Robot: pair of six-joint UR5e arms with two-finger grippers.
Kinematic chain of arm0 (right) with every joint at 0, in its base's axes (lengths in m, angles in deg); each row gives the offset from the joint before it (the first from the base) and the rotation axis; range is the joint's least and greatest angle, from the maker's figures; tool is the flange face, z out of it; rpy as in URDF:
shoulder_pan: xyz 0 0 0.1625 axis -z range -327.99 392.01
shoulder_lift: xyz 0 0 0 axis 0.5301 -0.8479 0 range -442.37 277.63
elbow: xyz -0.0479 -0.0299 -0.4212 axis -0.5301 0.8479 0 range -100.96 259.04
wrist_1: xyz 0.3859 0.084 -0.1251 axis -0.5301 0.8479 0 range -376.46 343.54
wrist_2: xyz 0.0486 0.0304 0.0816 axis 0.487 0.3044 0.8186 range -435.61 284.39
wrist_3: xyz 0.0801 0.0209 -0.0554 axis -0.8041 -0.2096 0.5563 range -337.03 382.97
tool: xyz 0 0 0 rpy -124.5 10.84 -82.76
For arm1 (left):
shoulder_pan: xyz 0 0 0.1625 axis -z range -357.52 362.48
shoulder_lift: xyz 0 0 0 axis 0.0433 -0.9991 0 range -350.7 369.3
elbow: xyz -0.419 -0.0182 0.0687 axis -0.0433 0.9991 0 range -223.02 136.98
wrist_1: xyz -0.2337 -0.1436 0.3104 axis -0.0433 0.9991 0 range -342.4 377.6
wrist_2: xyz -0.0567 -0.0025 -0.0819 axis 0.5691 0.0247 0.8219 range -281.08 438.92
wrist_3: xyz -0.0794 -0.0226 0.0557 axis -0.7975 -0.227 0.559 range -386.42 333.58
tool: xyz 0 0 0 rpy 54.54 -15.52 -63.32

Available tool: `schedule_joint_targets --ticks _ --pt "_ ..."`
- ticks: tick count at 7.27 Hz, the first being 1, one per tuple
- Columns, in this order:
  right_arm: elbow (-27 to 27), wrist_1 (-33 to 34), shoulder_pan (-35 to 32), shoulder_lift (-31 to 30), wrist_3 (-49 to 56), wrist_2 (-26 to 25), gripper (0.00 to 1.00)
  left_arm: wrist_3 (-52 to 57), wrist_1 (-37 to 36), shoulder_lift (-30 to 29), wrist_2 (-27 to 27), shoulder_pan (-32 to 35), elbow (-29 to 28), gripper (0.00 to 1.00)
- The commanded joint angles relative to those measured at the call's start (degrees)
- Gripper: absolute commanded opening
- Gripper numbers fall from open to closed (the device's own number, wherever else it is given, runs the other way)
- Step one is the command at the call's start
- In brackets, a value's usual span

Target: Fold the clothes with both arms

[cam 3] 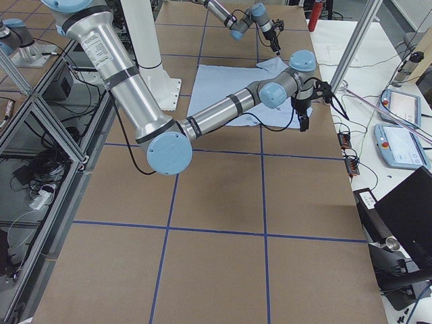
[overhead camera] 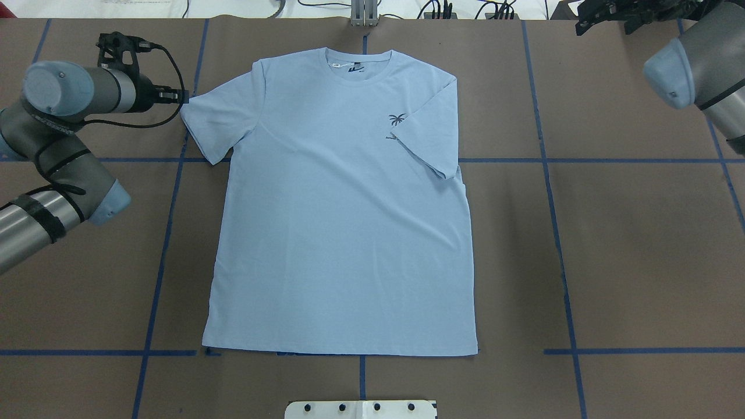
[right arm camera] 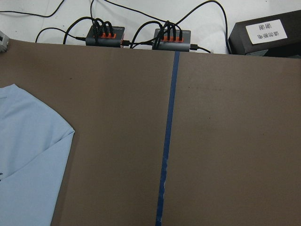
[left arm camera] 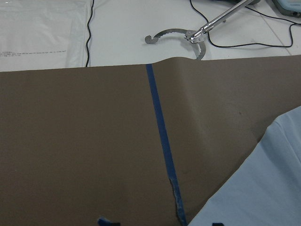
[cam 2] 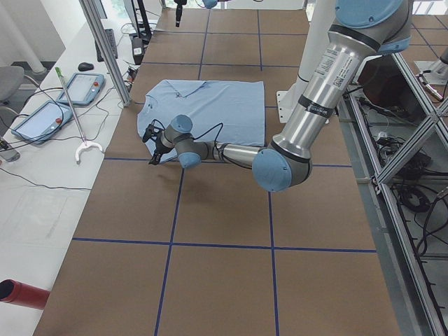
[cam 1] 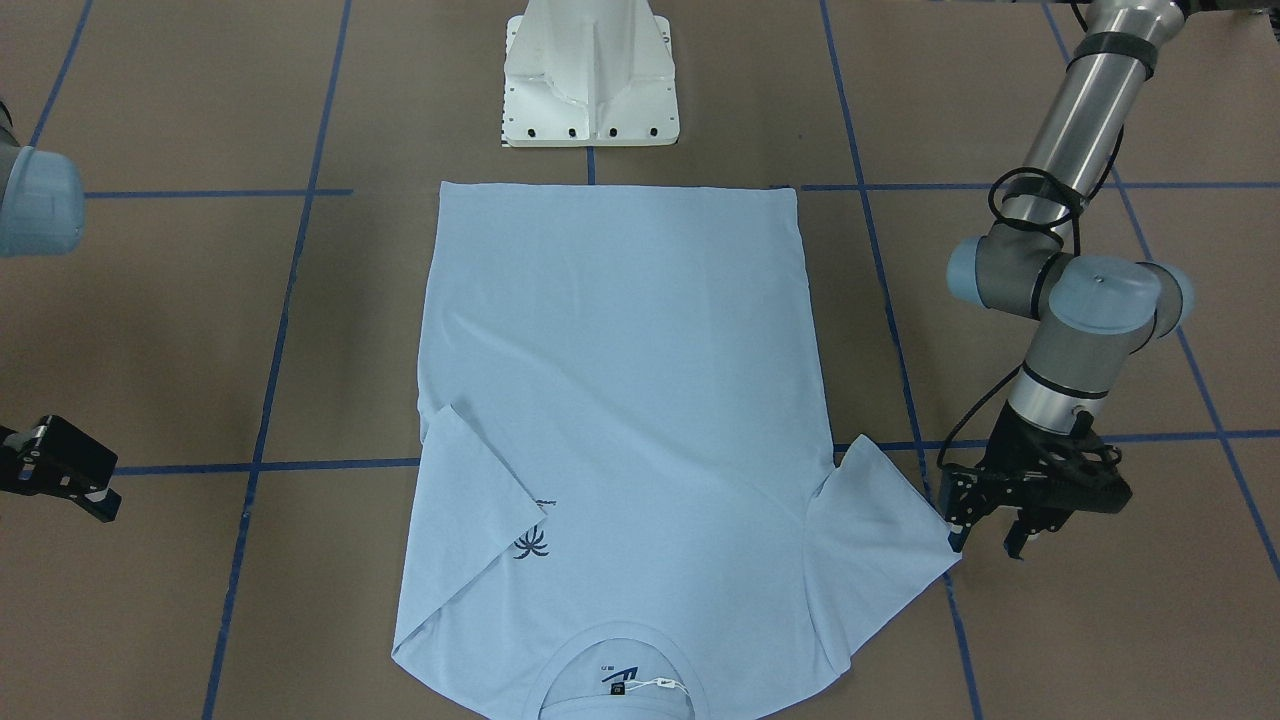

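The pale blue t-shirt [overhead camera: 343, 233] lies flat and chest up on the brown table, with its collar [overhead camera: 358, 61] at the far edge from the robot's base. The sleeve [overhead camera: 428, 142] on the robot's right is folded inward over the chest and partly covers the dark palm print [overhead camera: 397, 119]. The other sleeve [cam 1: 880, 530] is spread out flat. My left gripper [cam 1: 987, 543] is open just beside that sleeve's tip, whose edge shows in the left wrist view [left arm camera: 263, 188]. Off the shirt near the far right corner, my right gripper [cam 1: 112, 490] looks open and holds nothing.
The white pedestal base [cam 1: 590, 90] stands at the hem end of the shirt. Blue tape lines [overhead camera: 547, 160] grid the table. Two cable hubs [right arm camera: 106, 35] and a black labelled box [right arm camera: 265, 33] sit past the far edge. A metal grabber tool [left arm camera: 188, 37] lies on the side bench.
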Motion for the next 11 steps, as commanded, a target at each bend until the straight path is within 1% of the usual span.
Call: schedule_joint_targets --ticks 1,2,3,4,6,7,8,9,10,11 --pt "0.0 0.0 0.0 -0.1 0.0 0.0 1.00 0.1 0.1 -0.8 -1.1 -1.4 -1.6 0.59" --pt "0.0 0.1 0.0 -0.1 0.0 0.0 1.00 0.1 0.1 -0.8 -1.1 -1.6 -1.6 0.56" --pt "0.0 0.0 0.0 -0.1 0.0 0.0 1.00 0.1 0.1 -0.7 -1.1 -1.6 -1.6 0.42" --pt "0.0 0.0 0.0 -0.1 0.0 0.0 1.00 0.1 0.0 -0.7 -1.1 -1.7 -1.7 0.32" --pt "0.1 0.0 0.0 -0.1 0.0 0.0 1.00 0.2 0.0 -0.7 -1.4 -1.9 -1.7 0.25" --pt "0.0 0.1 0.0 -0.1 0.0 0.0 1.00 0.2 -0.1 -0.7 -1.4 -1.9 -1.6 0.08" --pt "0.0 0.0 0.0 -0.1 -0.1 0.0 1.00 0.3 -0.1 -0.9 -1.4 -1.9 -1.3 0.00" --pt "0.0 0.0 0.0 -0.1 -0.1 0.0 1.00 0.0 -0.7 -1.5 -1.3 -1.8 1.1 0.00" --pt "0.0 0.0 0.0 -0.1 -0.1 0.0 1.00 -0.2 -3.7 -1.5 -1.2 -1.9 4.0 0.00" --pt "0.0 0.0 0.0 -0.2 -0.2 0.0 1.00 -0.4 -9.6 -1.7 -1.3 -3.3 7.9 0.00"
